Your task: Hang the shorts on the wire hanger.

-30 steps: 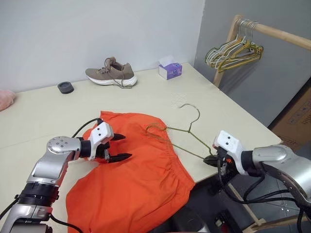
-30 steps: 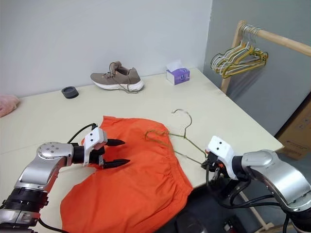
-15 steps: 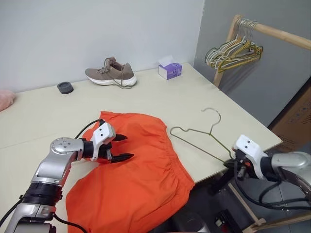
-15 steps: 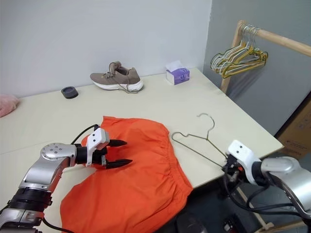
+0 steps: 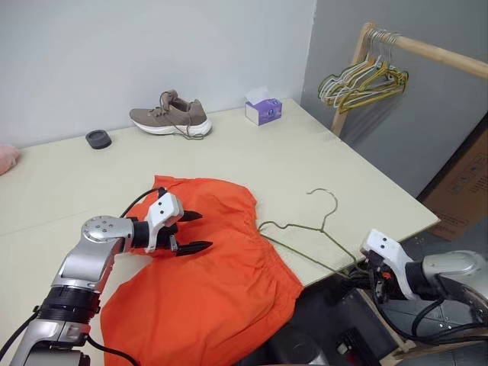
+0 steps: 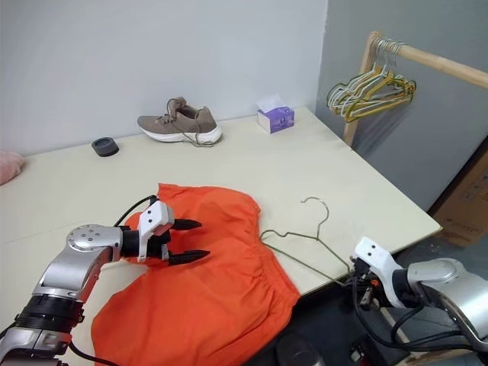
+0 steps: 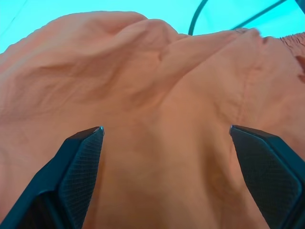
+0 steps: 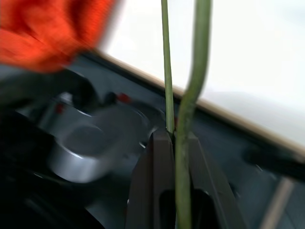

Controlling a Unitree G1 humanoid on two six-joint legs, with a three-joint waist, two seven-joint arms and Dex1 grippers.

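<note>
1. Step in hand, as judged: feed the wire hanger [image 5: 305, 232] into the shorts [image 5: 206, 282]. The right gripper [image 8: 172, 138] has its jaws pressed together on one corner of the hanger wire, off the near edge of the worktop [image 5: 69, 191].
2. The hanger is held over the worktop, hook pointing away from the robot, its far corner just at the gathered waistband of the shorts. The shorts lie spread flat on the near part of the worktop.
3. The left gripper [image 5: 187, 231] hovers just above the orange fabric with its jaws spread wide, holding nothing.
4. To do the step well: pinch one waistband layer with the left jaws and lift it to open a gap before the hanger advances.
5. Keep the hanger low and level, and slide the free corner into that gap, not over the fabric.
6. Hold the grip on the wire firm; thin wire is likely to twist in the jaws.
7. Count: one pair of shorts, one loose wire hanger, one shoe [image 5: 169, 116], one tissue box [image 5: 263, 110], one small dark round item [image 5: 97, 139].
8. A bunch of hangers [image 5: 364, 76] hangs on a wooden rail; their number cannot be told.
</note>
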